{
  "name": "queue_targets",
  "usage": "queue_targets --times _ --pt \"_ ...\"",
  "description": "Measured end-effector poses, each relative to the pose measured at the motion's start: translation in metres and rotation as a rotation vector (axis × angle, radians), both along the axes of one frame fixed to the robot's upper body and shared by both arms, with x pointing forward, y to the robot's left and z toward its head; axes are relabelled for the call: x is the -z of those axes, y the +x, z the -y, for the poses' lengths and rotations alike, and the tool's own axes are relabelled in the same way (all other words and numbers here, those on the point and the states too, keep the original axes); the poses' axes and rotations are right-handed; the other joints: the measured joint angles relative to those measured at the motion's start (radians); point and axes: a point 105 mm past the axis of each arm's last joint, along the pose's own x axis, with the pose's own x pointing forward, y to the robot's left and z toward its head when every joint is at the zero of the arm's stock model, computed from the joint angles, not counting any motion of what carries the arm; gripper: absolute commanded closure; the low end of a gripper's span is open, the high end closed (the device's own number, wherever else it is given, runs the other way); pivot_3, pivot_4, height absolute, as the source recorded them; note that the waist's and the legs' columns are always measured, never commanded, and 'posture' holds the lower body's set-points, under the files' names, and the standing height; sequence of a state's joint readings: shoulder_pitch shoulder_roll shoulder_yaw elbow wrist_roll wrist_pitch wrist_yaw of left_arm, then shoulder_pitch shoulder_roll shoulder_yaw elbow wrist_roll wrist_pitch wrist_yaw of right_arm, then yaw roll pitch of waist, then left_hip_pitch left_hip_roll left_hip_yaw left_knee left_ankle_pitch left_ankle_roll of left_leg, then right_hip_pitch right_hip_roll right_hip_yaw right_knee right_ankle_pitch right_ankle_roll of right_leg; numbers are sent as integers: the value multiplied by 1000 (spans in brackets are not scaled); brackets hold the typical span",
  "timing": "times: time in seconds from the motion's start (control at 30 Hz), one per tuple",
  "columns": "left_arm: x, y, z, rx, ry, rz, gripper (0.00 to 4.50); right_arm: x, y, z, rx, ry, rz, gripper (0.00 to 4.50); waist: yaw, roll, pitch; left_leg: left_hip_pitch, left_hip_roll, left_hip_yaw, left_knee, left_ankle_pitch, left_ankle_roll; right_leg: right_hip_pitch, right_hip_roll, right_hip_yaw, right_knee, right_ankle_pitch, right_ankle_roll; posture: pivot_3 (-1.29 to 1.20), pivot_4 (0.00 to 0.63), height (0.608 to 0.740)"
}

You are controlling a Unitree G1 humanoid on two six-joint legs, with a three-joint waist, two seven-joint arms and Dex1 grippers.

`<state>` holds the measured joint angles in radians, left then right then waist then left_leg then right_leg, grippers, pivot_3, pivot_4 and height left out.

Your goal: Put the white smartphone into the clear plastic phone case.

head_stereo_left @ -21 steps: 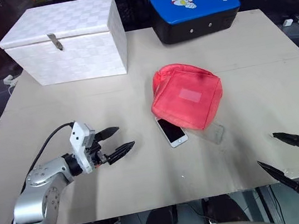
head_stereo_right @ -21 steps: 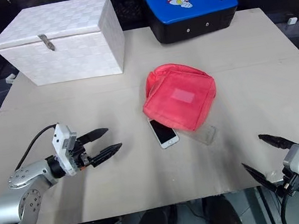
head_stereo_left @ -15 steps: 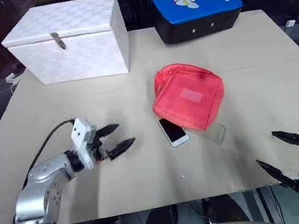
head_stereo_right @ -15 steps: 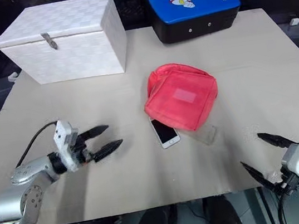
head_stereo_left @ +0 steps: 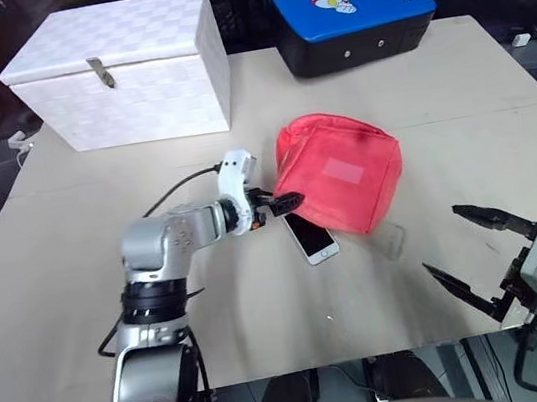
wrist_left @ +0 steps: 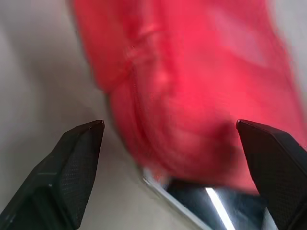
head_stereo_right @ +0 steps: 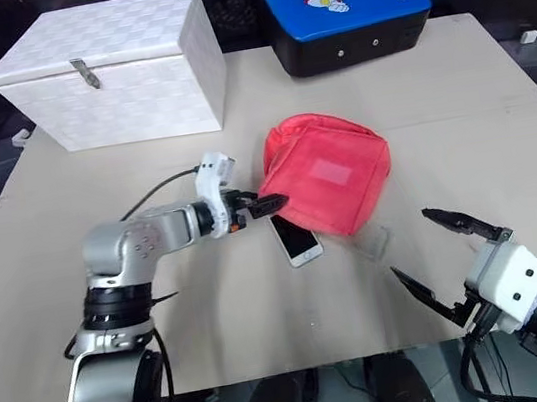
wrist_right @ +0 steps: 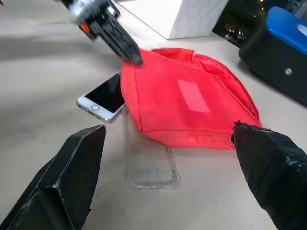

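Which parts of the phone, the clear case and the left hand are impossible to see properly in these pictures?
- white smartphone: its far end lies under the red pouch in both eye views.
- clear plastic phone case: its far end is also under the pouch; in the eye views it is too faint to trace.
- left hand: whether it touches the pouch is unclear; the left wrist view is blurred.

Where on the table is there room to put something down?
Bare table lies to the left, between the white box and the near edge, and right of the red pouch. It's crowded where the pouch overlaps the white smartphone and clear case.
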<state>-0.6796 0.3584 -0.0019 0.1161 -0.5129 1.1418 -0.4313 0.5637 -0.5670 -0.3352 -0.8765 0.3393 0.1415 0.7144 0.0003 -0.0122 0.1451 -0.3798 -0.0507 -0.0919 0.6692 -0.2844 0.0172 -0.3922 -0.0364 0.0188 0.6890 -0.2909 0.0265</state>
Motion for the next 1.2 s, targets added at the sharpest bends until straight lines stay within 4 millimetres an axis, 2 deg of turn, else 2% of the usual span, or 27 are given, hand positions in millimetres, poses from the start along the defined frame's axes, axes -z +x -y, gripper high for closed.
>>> queue_targets --times 0.1,0.17,0.2,0.27,0.37,0.4,0.53,0.63,0.73,0.8,0.83,0.93,1.0,1.07,1.13,1.17,1.2 --pt "5 14 11 -7 34 36 2299 -6 -1 -5 -1 4 17 0 15 0 0 0 0 0 1 0 0 1 -1 0 0 0 0 0 150 740" --pt "5 16 11 -12 29 52 3171 -8 -1 -8 -3 5 26 0 17 0 0 0 0 0 1 0 0 1 -1 -1 0 0 0 0 150 740" --pt "3 17 11 -16 18 64 3803 -9 0 -10 -1 10 28 0 16 0 0 0 0 0 1 0 0 1 -1 -1 0 0 0 0 150 740" --pt "0 17 7 -25 -5 79 4460 -10 1 -12 -3 17 30 0 14 0 0 0 0 0 1 0 0 1 -1 0 0 0 0 0 150 740" --pt "-3 13 -12 -67 -84 90 4460 -10 4 -16 -9 29 26 0 1 -1 0 -1 0 1 0 1 -1 -2 0 1 1 0 0 0 150 740" --pt "-5 10 -25 -92 -110 92 4460 -10 5 -17 -15 33 26 0 -6 -1 0 -1 1 1 0 1 -1 -3 0 1 1 0 0 0 150 740" --pt "-26 -3 -105 -223 -63 163 4460 -15 10 -23 -47 44 39 0 -24 -2 1 0 1 1 -1 1 -1 -4 1 4 3 0 0 0 150 740" --pt "-36 -20 -164 -332 18 181 4460 -17 16 -27 -82 53 47 0 -14 -2 1 0 0 1 -1 1 -1 -3 0 3 1 0 0 0 150 740" --pt "-34 -30 -202 -408 76 163 4460 -17 21 -31 -118 56 43 0 2 -4 2 -1 -1 -2 0 0 -1 -3 -1 0 0 0 0 0 150 740" --pt "-28 -35 -227 -455 142 148 3731 -15 24 -33 -135 59 34 0 5 -4 2 -1 -1 -2 -1 0 -1 -3 -1 0 -1 0 0 0 150 740" --pt "-25 -36 -238 -483 181 145 3521 -14 26 -32 -141 59 27 0 8 -4 2 -1 -1 -3 -1 0 -1 -3 -1 -1 -1 0 0 0 150 740" --pt "-16 -38 -265 -567 245 139 2006 -10 29 -30 -146 54 6 0 16 -4 2 -2 -1 -3 -1 0 -1 -3 -2 -2 -1 0 -1 0 150 740" --pt "-16 -38 -270 -581 229 146 1108 -8 29 -29 -146 57 -2 0 16 -5 3 -3 -1 -4 0 0 -1 -3 -2 -2 -1 0 -1 0 150 740" --pt "-25 -40 -268 -560 151 171 56 -6 27 -29 -147 60 -17 0 13 -7 4 -4 -1 -4 0 0 -1 -4 -2 -2 -1 0 -1 0 150 740" --pt "-43 -52 -250 -426 37 173 56 -1 25 -28 -142 60 -46 0 9 -9 5 -5 0 -4 0 0 -1 -4 -2 -2 -1 0 -1 0 150 740" --pt "-63 -64 -222 -241 -29 176 56 5 22 -26 -132 58 -79 0 3 -10 5 -6 0 -4 0 0 -1 -4 -2 -2 -2 0 -1 0 150 740" --pt "-72 -67 -210 -171 -51 191 56 7 21 -26 -131 58 -88 0 5 -9 6 -5 0 -4 0 0 0 -4 -3 -2 -3 0 -1 0 150 740"
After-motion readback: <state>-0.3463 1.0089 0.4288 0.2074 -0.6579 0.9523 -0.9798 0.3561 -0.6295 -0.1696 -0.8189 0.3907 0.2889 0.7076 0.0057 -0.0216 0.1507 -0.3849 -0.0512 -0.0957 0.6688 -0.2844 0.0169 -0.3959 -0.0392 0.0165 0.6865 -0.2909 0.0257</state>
